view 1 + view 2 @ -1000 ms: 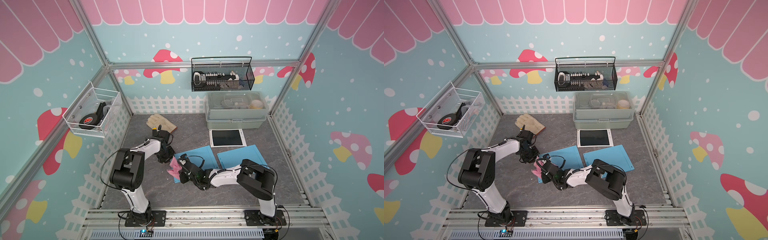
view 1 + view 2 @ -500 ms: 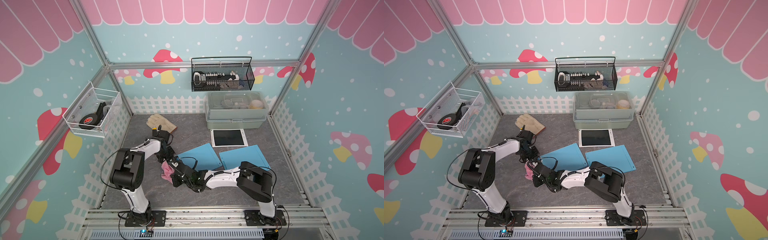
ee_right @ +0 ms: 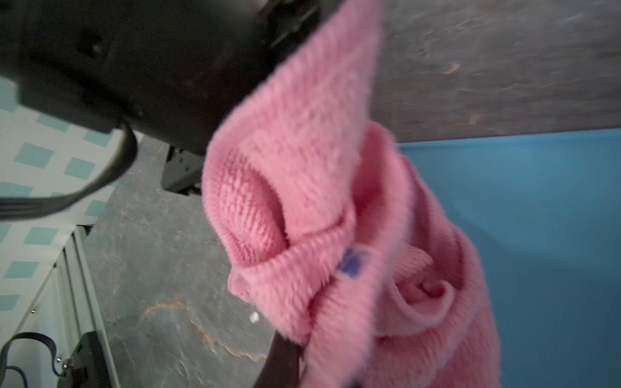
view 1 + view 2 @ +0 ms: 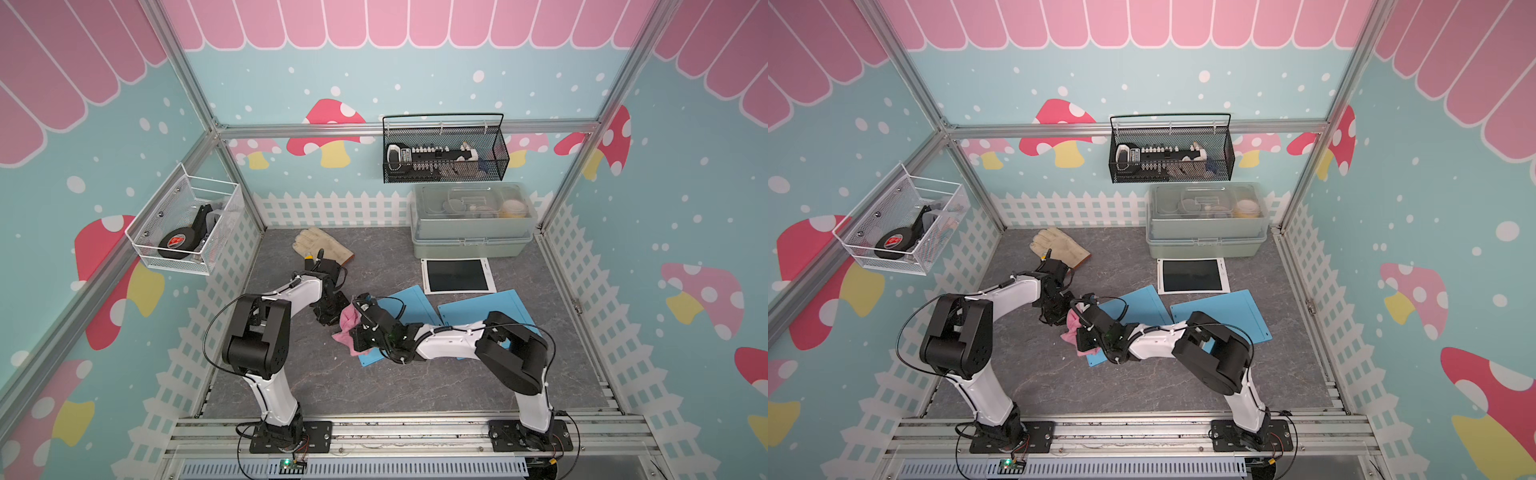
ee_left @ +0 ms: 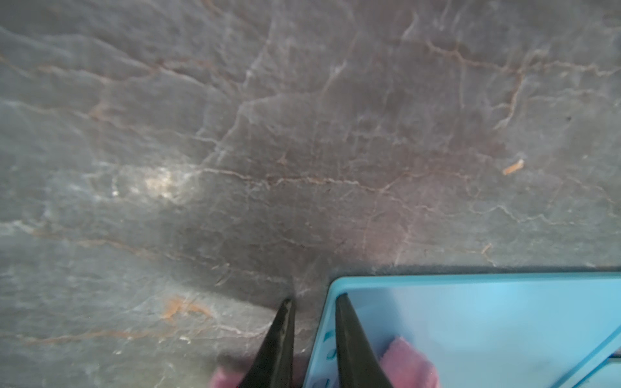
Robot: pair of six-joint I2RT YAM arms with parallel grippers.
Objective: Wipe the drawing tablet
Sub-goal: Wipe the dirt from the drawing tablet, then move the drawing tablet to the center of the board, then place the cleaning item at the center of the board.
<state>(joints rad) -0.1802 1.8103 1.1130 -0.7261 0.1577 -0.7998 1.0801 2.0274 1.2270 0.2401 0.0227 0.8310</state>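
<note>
- Two fingers (image 5: 349,336) of the left gripper (image 5: 313,299) show only as dark wedges, cut off by the left wrist view's edge; they stand a narrow gap apart, one over the bare grey table (image 5: 302,134), one over the corner of the left blue mat (image 5: 470,319); nothing is seen pinched between them
- in both top views that gripper's tips are hidden under its own wrist, just left of the pink cloth (image 4: 345,326)
- the right gripper (image 4: 356,328) is largely buried in the cloth it is clamped on; the right wrist view is blurred, and a single dark finger (image 3: 282,362) pokes out beneath the bunched folds, its partner hidden
- the right arm covers the near part of the left mat and a near corner of the right blue mat (image 4: 478,309)
- the drawing tablet (image 4: 457,275) lies flat and uncovered, screen dark, on the far side of both mats, just near of the lidded storage box (image 4: 469,232), well apart from the cloth; any marks on it are too small to make out
- half a second ago the right gripper and cloth reached nearer and further left; they have since drawn back right and far; the left mat's outline has turned
- the tablet, the right mat and the glove (image 4: 322,247) have not shifted; the left arm keeps its pose
</note>
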